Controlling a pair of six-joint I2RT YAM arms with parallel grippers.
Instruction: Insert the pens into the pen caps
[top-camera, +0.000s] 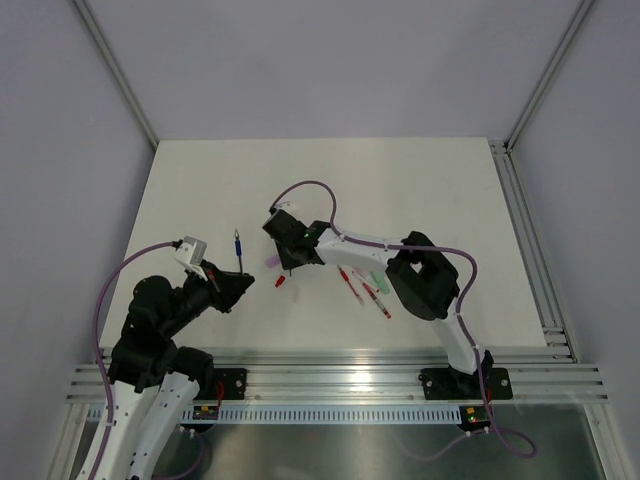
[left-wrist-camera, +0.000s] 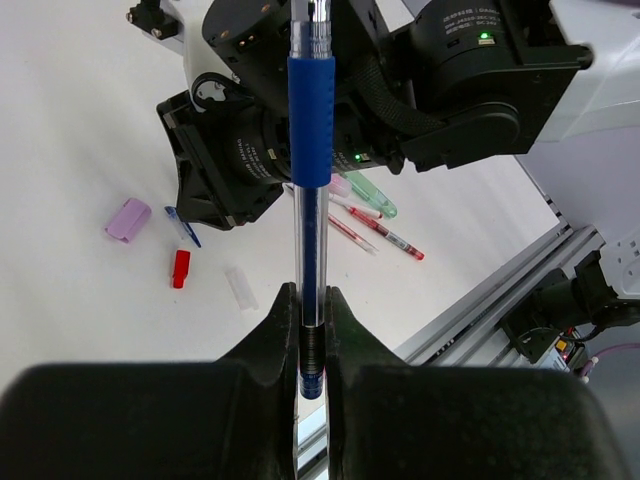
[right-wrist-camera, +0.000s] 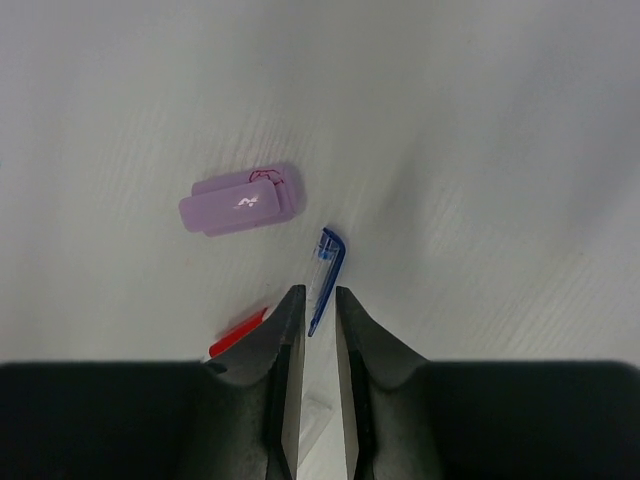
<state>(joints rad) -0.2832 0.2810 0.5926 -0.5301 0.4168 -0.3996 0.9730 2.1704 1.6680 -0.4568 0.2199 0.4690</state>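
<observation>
My left gripper (left-wrist-camera: 311, 310) is shut on the lower end of a blue pen (left-wrist-camera: 311, 150) and holds it upright above the table; the pen shows in the top view (top-camera: 238, 250) near the left gripper (top-camera: 236, 282). My right gripper (right-wrist-camera: 320, 305) is down at the table, its jaws a narrow gap apart with the end of a blue cap (right-wrist-camera: 328, 272) between the fingertips. The cap lies flat and looks untouched. A pale purple cap (right-wrist-camera: 243, 201) and a red cap (right-wrist-camera: 238, 333) lie just left of it.
A clear cap (left-wrist-camera: 241, 287) lies by the red cap (left-wrist-camera: 181, 268). Two red pens (top-camera: 350, 285) (top-camera: 377, 298) and a pale green pen (top-camera: 375, 278) lie under the right arm. The aluminium rail (top-camera: 340, 375) runs along the near edge.
</observation>
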